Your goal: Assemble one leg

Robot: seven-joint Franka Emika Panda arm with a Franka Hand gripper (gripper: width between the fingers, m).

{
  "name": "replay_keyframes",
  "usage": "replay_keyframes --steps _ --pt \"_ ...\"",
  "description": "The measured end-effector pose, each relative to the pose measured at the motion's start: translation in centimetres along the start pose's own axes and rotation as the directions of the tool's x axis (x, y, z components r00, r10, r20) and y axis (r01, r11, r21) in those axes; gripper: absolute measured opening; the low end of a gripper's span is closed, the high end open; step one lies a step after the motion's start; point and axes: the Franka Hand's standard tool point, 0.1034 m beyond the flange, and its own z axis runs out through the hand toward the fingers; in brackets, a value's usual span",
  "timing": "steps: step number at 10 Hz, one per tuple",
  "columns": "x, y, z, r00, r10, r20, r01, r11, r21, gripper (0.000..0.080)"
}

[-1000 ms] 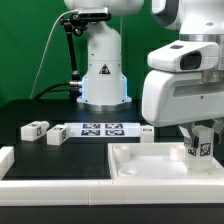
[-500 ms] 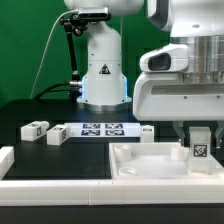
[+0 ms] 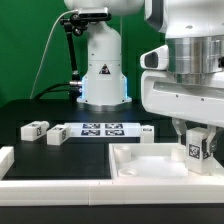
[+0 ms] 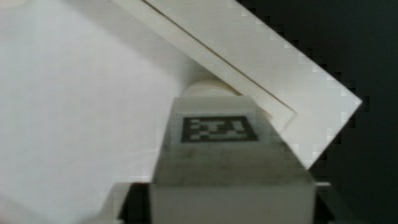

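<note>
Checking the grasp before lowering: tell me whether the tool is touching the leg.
Touching. In the wrist view the leg fills the gap between the fingers of the tool, no space either side.

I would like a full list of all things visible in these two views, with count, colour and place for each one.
held leg: one, white with black-and-white tag, over the square part, exterior view's right
loose legs: three, white; two left of the marker board, one right of it
marker board: one, white with black tags, flat at table middle
square part: one, white, tray-shaped, front right
table: one, black
robot base: one, white, behind the marker board
gripper: one, light grey, shut on the held leg
</note>
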Motion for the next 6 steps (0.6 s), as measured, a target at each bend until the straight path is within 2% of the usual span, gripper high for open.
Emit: replay_keyframes --steps 1,2,3,4,5,6 --pt "-0.07 -0.04 0.02 0.996 0.089 0.005 -0.089 0.996 0.004 0.0291" --pt "-0.08 -0.02 0.04 0.998 0.061 0.005 -0.061 0.998 0.004 0.0291" --pt "-0.10 -0.03 0.04 0.998 0.057 0.005 -0.057 0.998 0.004 0.0509" --pt "-0.13 0.02 0.02 1.000 0.001 0.008 -0.001 1.000 -0.001 0.0509" --pt "-0.31 -0.17 -0.09 0.997 -0.071 0.002 0.071 0.997 -0.006 0.0609" --pt "-0.60 -0.45 -0.17 0.984 -0.180 -0.005 0.180 0.984 -0.010 0.0637"
